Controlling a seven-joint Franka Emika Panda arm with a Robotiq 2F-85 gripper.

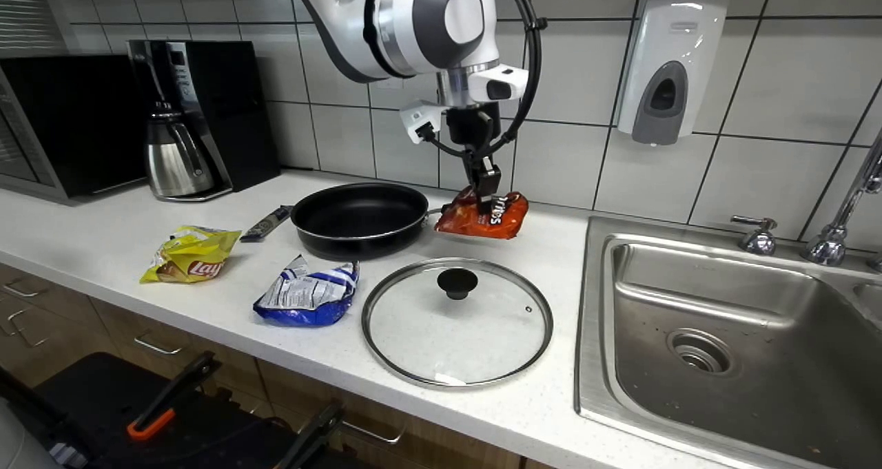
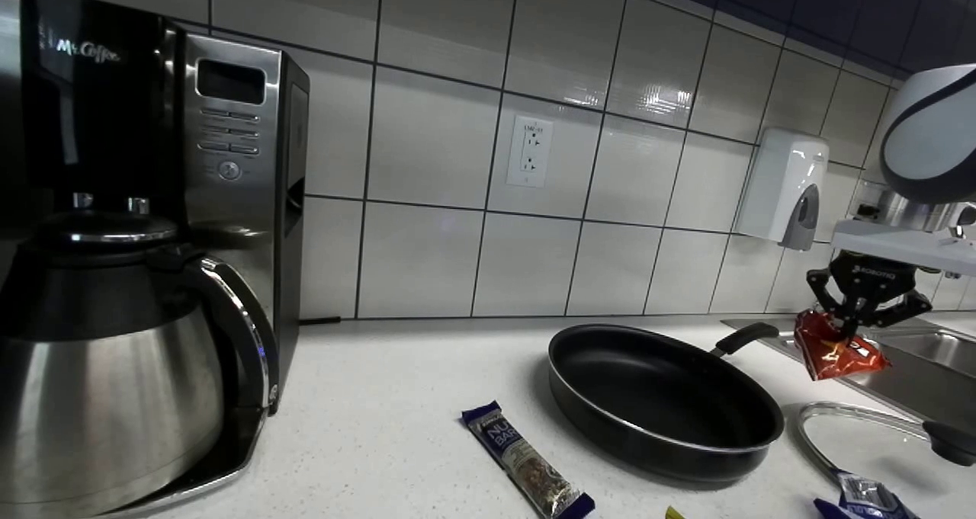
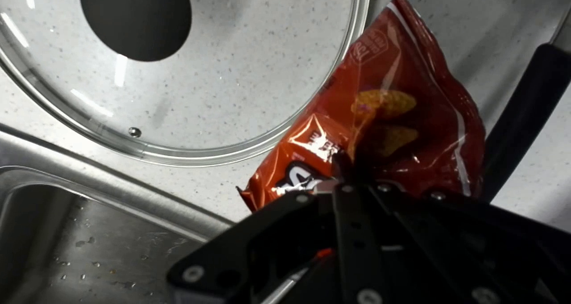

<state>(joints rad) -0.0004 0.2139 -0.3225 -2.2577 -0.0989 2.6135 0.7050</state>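
Observation:
A red-orange Doritos bag (image 1: 460, 220) is pinched in my gripper (image 1: 485, 200), whose fingers are closed together on it. In an exterior view the bag (image 2: 820, 355) hangs beneath the gripper (image 2: 848, 330), seemingly just above the counter. The wrist view shows the crumpled bag (image 3: 383, 67) spreading out past the dark fingertips, which partly cover its lettering. Close by are the glass lid (image 1: 406, 324) with its black knob (image 1: 457, 281) and the black pan (image 1: 358, 211). From the wrist, the pan's handle (image 3: 519, 116) shows beside the bag; the exact pinch point is in shadow.
Left of the lid lie a blue bag (image 1: 306, 297), a yellow Lay's bag (image 1: 196, 252) and a nut bar (image 2: 526, 462). A steel sink (image 1: 592, 331) borders the counter on the right. A coffee maker (image 1: 227, 111) stands at the far left, a soap dispenser (image 1: 679, 63) on the wall.

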